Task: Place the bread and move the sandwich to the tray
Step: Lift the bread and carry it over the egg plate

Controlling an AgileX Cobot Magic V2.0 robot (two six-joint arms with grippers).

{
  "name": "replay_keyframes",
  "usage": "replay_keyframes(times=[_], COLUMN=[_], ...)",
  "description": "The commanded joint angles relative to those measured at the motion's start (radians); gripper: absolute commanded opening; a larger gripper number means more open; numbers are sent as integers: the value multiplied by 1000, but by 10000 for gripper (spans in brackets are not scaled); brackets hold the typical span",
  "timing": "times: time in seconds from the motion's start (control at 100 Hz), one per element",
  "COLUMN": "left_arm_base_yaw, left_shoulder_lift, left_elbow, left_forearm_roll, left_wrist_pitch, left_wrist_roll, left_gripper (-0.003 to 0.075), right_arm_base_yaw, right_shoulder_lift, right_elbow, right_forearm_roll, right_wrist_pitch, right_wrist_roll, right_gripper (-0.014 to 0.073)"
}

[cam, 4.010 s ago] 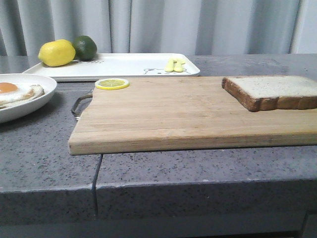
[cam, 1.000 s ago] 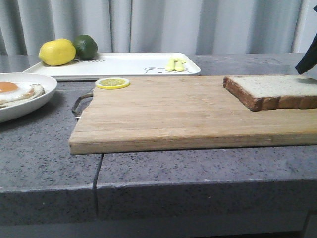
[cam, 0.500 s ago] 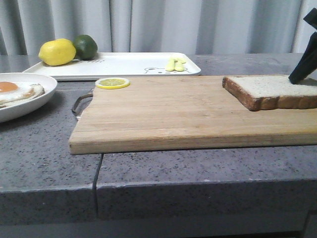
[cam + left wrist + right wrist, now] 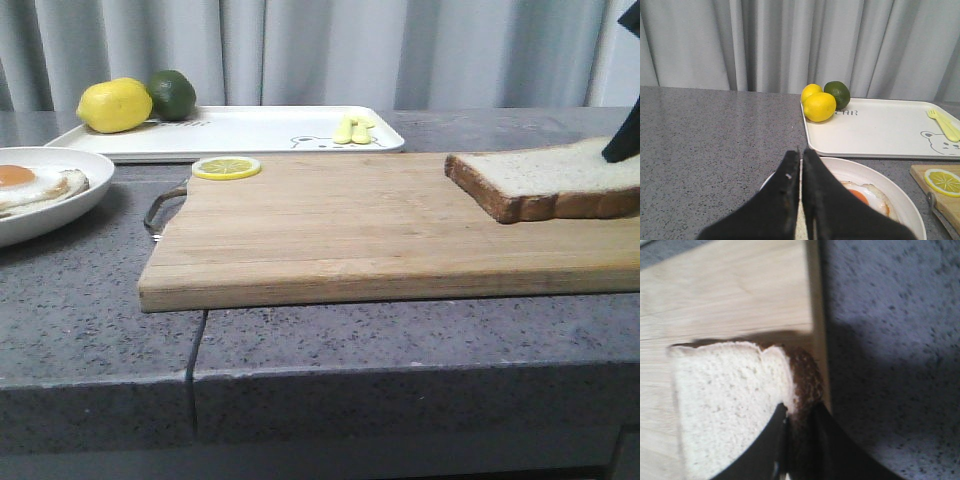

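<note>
The bread [image 4: 545, 180] is a thick white slice with brown crust at the right end of the wooden cutting board [image 4: 340, 230]. My right gripper [image 4: 799, 412] is shut on the bread's right crust edge [image 4: 802, 377], and that edge is tilted up off the board; one finger [image 4: 625, 140] shows at the front view's right edge. The sandwich [image 4: 30, 185], with a fried egg, lies in a round white dish [image 4: 70, 205] at the left. My left gripper [image 4: 801, 152] is shut and empty, above the dish [image 4: 900, 195]. The white tray [image 4: 250, 130] is behind.
A lemon [image 4: 114, 106] and a lime [image 4: 172, 94] sit at the tray's left end, yellow cutlery [image 4: 353, 130] at its right. A lemon slice [image 4: 227, 168] lies on the board's far left corner by the metal handle [image 4: 160, 210]. Grey curtain behind; counter edge in front.
My right gripper came in from the right, closed on the bread's right edge and lifted that edge slightly. The left side has not changed.
</note>
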Motion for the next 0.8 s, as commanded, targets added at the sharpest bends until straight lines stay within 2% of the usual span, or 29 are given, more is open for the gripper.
replay_keyframes(times=[0.0,0.21,0.33,0.5,0.79], left_arm_base_yaw=[-3,-3,-3,-3,-3], left_shoulder_lift=[15,15,15,15,15], left_elbow=[-37,-37,-37,-37,-37], left_forearm_roll=[-11,-11,-11,-11,-11], left_wrist_pitch=[-89,-89,-89,-87,-87], left_wrist_roll=[-3,-3,-3,-3,-3], left_gripper=[-20,-20,-20,-20,-20], right_arm_base_yaw=[-1,20,80,240,558], right_shoulder_lift=[-78,-134,-143,-143,-109], right_elbow=[-63,-101,-101,-101,-101], right_forearm_roll=[59,253,316,396,575], right_wrist_pitch=[36,73,74,5,-265], right_wrist_roll=[3,4,4,4,-7], right_gripper=[-63,-63,-63,-62,-62])
